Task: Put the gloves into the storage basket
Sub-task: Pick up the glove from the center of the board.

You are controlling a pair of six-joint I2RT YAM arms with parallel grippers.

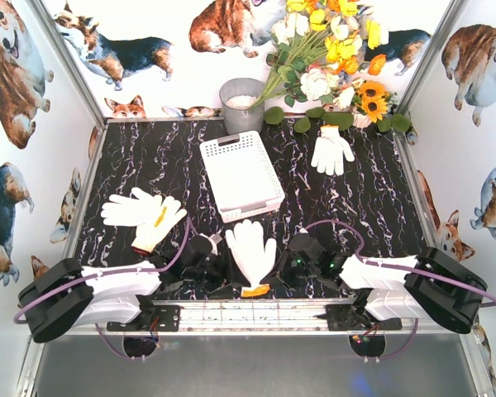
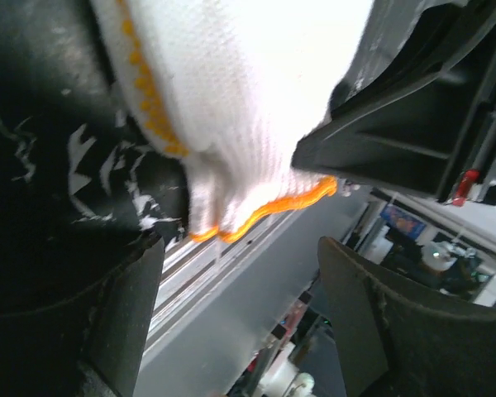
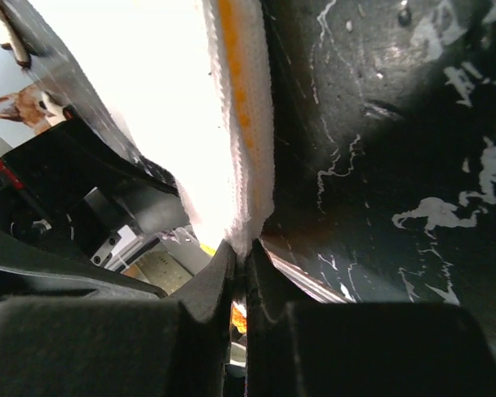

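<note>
Nothing is in the storage basket (image 1: 240,174) yet; it sits bare at the middle of the table (image 1: 372,207), toward the far edge. I count four gloves out on the table. A pair of gloves (image 1: 145,217) overlaps near the left edge. The far glove (image 1: 331,149) lies toward the far right corner, by the flowers (image 1: 331,50). The near glove (image 1: 252,248) is at the middle of the near edge, between my two arms. My right gripper (image 3: 241,265) is pinched tight on the near glove's side edge. My left gripper (image 2: 240,265) stands well open beside its orange-trimmed cuff, gripping nothing. I judge the task barely begun: one glove gripped, all four left to deliver.
</note>
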